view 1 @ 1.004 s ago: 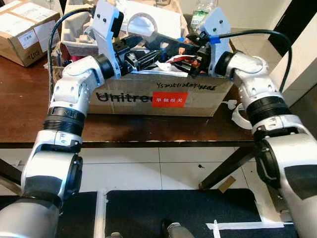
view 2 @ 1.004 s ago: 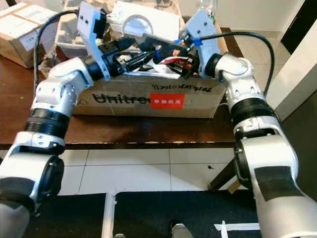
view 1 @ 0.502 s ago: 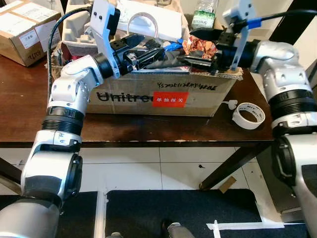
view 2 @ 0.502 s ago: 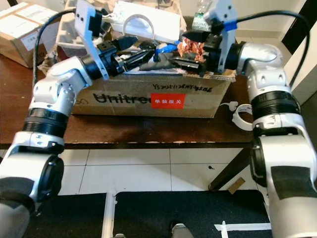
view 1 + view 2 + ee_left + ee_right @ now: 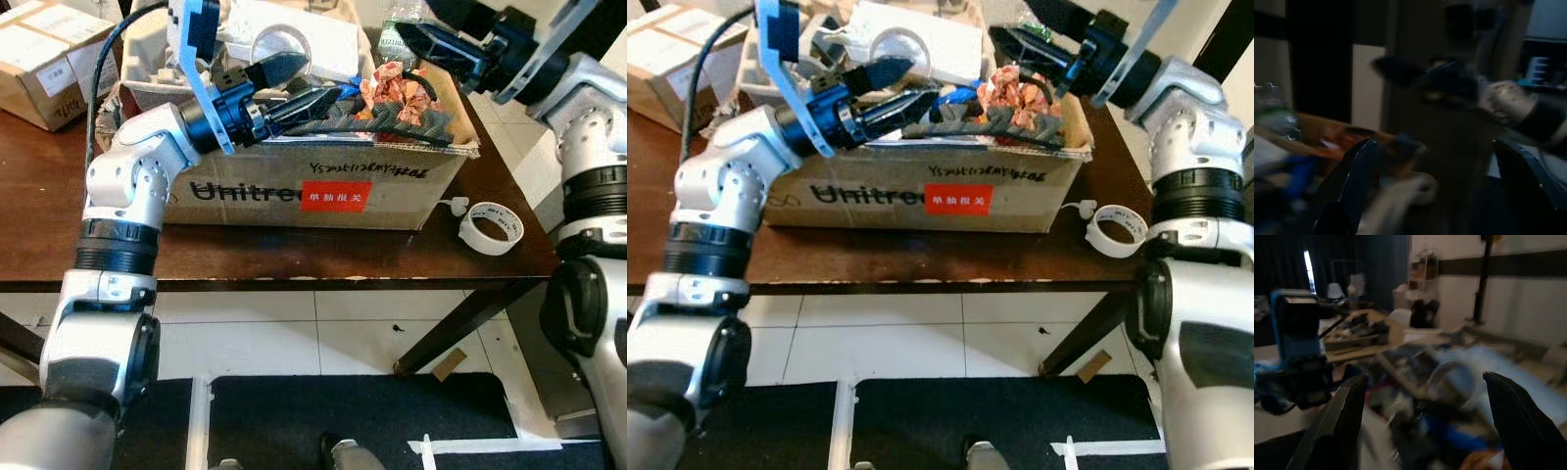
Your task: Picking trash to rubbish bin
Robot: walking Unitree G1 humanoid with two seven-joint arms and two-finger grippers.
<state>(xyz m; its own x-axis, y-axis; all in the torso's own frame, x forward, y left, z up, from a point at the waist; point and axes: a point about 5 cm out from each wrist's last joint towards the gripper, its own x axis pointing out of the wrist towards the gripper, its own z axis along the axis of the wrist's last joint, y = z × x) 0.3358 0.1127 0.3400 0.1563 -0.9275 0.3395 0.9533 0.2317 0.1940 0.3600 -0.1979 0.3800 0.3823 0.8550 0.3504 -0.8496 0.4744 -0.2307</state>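
Down at the near edge: black mat (image 5: pixel 353 421) on the tiled floor, then the dark wooden desk (image 5: pixel 294 257) with a roll of white tape (image 5: pixel 492 226) lying flat near its right corner. Sitting on the desk, a big cardboard box (image 5: pixel 313 186) with a red label, acting as the rubbish bin and already stuffed to the brim. Left end effector (image 5: pixel 294 86) reaching in over the box's near rim, fingers spread wide apart, nothing between them as far as the wrist view shows. Just past it, heaped on top of the junk: a dark ridged foam strip (image 5: pixel 367 119) and a crumpled reddish wrapper (image 5: pixel 392 86), resting loose at the right end of the box, touching the foam. Right end effector (image 5: pixel 416 39) hanging above and just beyond that wrapper, also splayed open and empty, so looks like the wrapper is dropped off and in the bin. Handling guess: wrapper is super light, crinkly, squashes to nothing, not fragile, maybe a bit slick on the foil side; best pinched on a bunched-up fold near the middle, not a loose edge that could tear or slip out. Could easily slide off the heap since the box is overfull. Further back, white moulded packing (image 5: pixel 294 39) and grey pulp tray (image 5: pixel 147 59) inside the box, and a smaller taped carton (image 5: pixel 49 59) off to the far left on the desk.
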